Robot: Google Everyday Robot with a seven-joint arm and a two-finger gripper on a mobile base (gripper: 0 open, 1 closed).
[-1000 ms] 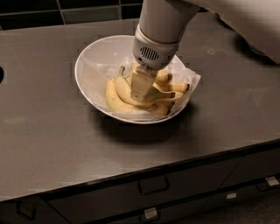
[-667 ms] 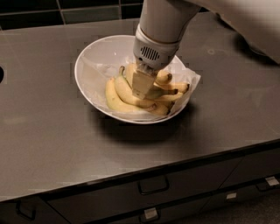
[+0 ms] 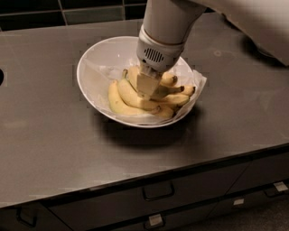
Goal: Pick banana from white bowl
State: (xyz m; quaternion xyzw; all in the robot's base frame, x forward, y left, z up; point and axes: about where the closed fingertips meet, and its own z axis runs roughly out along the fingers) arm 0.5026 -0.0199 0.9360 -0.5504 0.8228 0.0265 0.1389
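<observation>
A wide, shallow white bowl (image 3: 92,67) lined with crinkled white paper stands on the grey counter. A bunch of yellow bananas (image 3: 124,101) lies in its right half, stems pointing right. My gripper (image 3: 147,86) reaches straight down from the white arm (image 3: 165,27) into the bowl. It sits on top of the middle of the bunch, touching the bananas. The arm's wrist hides the bananas directly under it.
The bowl stands on a grey countertop (image 3: 54,149) whose front edge runs above dark drawers with handles (image 3: 158,191). A dark tiled wall (image 3: 67,11) lies behind. The white robot body (image 3: 257,22) fills the top right corner.
</observation>
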